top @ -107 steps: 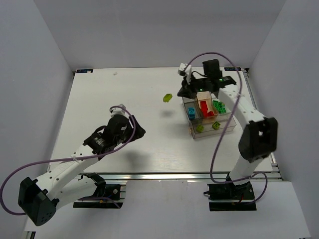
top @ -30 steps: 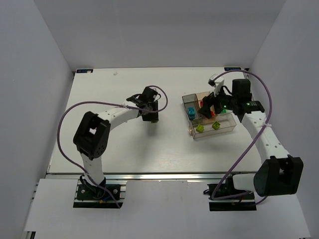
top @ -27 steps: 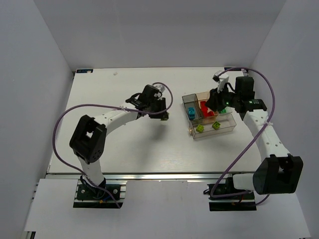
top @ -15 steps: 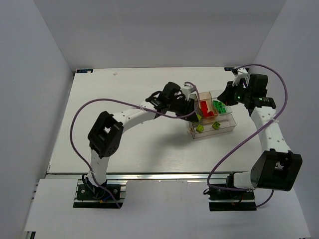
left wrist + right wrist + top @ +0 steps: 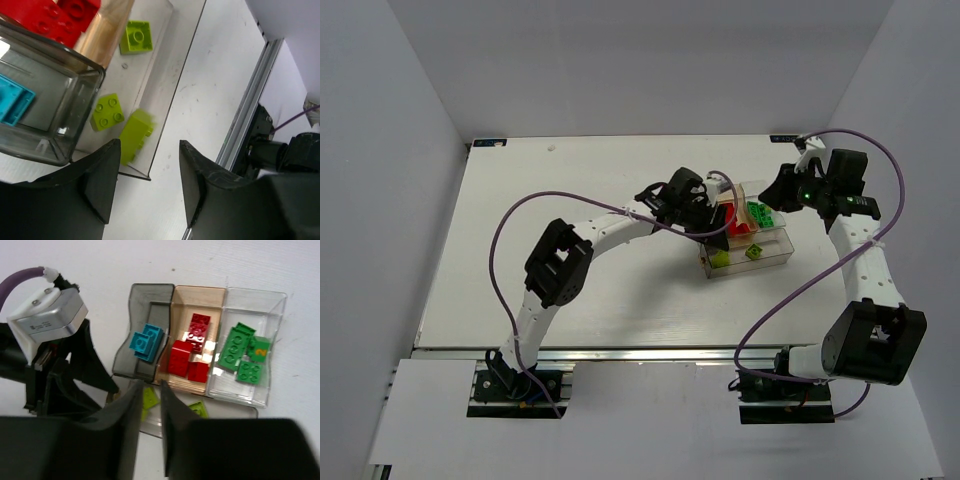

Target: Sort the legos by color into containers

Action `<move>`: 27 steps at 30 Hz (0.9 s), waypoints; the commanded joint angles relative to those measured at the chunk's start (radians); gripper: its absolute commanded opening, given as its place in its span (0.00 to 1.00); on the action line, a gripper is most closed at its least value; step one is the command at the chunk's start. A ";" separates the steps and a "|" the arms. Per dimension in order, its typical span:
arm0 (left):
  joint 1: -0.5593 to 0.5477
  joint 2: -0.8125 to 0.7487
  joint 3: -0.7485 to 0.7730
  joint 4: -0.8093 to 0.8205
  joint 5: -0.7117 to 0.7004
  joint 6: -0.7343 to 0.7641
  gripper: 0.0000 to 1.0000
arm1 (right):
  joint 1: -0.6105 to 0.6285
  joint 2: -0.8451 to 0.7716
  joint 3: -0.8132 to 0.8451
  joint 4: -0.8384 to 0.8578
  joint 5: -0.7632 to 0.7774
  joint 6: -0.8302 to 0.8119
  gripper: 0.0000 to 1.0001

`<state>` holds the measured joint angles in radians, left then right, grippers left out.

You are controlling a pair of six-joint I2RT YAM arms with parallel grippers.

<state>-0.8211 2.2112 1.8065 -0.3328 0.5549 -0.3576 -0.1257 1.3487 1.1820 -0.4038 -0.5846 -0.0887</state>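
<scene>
The clear divided container (image 5: 748, 266) stands right of centre. In the right wrist view it (image 5: 150, 288) holds light blue bricks (image 5: 145, 342) in the grey section, red bricks (image 5: 192, 355) in the tan one, green bricks (image 5: 245, 356) in the clear one and yellow-green bricks (image 5: 198, 409) in the long front section. My left gripper (image 5: 708, 216) hangs open over the container's near-left corner. In the left wrist view (image 5: 149, 150) a blurred yellow-green brick (image 5: 136, 135) is free of the fingers, over the front section beside another (image 5: 107, 112). My right gripper (image 5: 782, 186) is empty, its jaws a narrow gap apart (image 5: 150, 395).
The right arm is raised behind and right of the container, near the back right corner of the white table (image 5: 540, 270). The left arm reaches across the middle of the table. The table's metal front rail (image 5: 250, 115) shows in the left wrist view.
My left arm swung from the table's middle to the container with the yellow-green brick and opened over the front section. My right gripper drew back off the container to the back right.
</scene>
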 commanded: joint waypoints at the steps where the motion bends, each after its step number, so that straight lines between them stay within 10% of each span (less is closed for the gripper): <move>1: 0.000 -0.065 0.059 -0.003 -0.036 0.008 0.61 | -0.012 -0.023 0.022 -0.016 -0.095 -0.035 0.31; 7: 0.019 -0.172 0.002 0.034 -0.065 -0.018 0.64 | -0.014 -0.023 0.021 -0.026 -0.179 -0.065 0.57; 11: 0.040 -0.315 -0.137 0.054 -0.180 -0.064 0.20 | -0.014 -0.033 0.019 -0.046 -0.190 -0.114 0.68; 14: 0.068 -0.466 -0.318 0.075 -0.289 -0.105 0.05 | -0.012 -0.034 0.025 -0.078 -0.184 -0.129 0.68; 15: 0.095 -0.508 -0.372 0.087 -0.312 -0.118 0.09 | -0.012 -0.034 0.027 -0.079 -0.179 -0.122 0.68; 20: 0.139 -0.763 -0.669 0.104 -0.458 -0.179 0.92 | -0.014 -0.040 0.054 -0.099 -0.071 -0.051 0.76; 27: 0.171 -0.998 -0.794 0.055 -0.573 -0.185 0.98 | -0.015 -0.065 0.062 -0.112 0.054 -0.029 0.86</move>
<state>-0.6544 1.2770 1.0351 -0.2672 0.0753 -0.5312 -0.1364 1.3266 1.2026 -0.5034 -0.5964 -0.1356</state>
